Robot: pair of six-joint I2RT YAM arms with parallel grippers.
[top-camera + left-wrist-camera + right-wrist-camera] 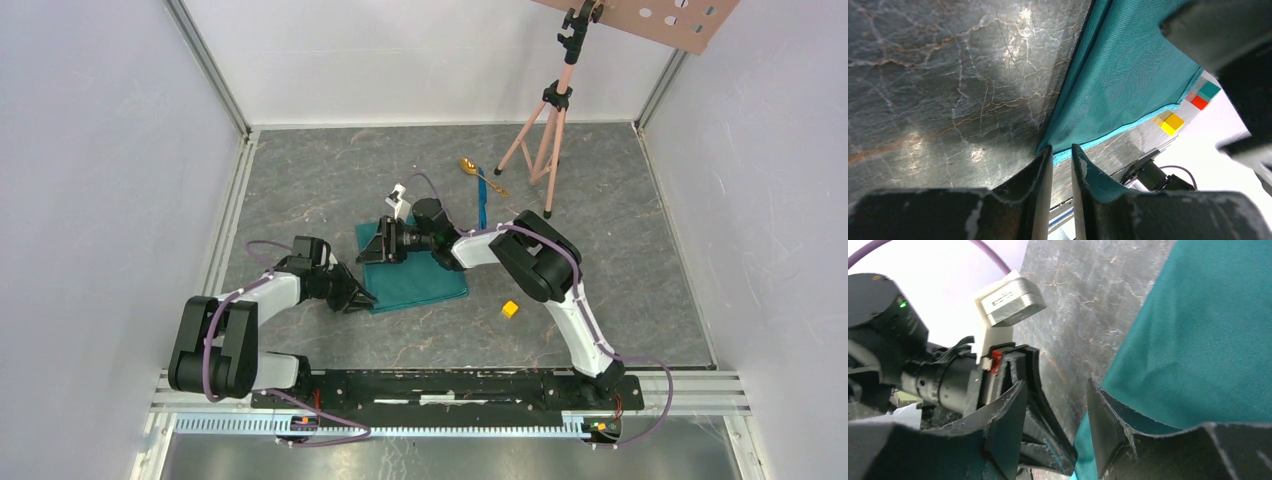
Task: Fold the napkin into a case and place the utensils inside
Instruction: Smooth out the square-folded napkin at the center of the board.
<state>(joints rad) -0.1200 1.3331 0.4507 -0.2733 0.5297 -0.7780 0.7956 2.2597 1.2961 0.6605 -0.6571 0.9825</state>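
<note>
The teal napkin (420, 270) lies folded into a flat rectangle on the table. My left gripper (355, 296) is at its near left corner. In the left wrist view the fingers (1047, 165) stand a narrow gap apart, with the hemmed napkin corner (1060, 154) right at their tips. My right gripper (385, 243) is over the napkin's left edge, open, and the cloth (1198, 340) lies beside its right finger (1100, 425). The gold spoon (467, 165) and blue knife (481, 203) lie on the table behind the napkin, apart from both grippers.
A yellow cube (510, 309) sits right of the napkin. Red (1199, 102) and teal (1209, 91) cubes show past the cloth. A pink tripod (545, 140) stands at the back right. White walls enclose the table. The left arm's wrist (1008, 300) is close to my right gripper.
</note>
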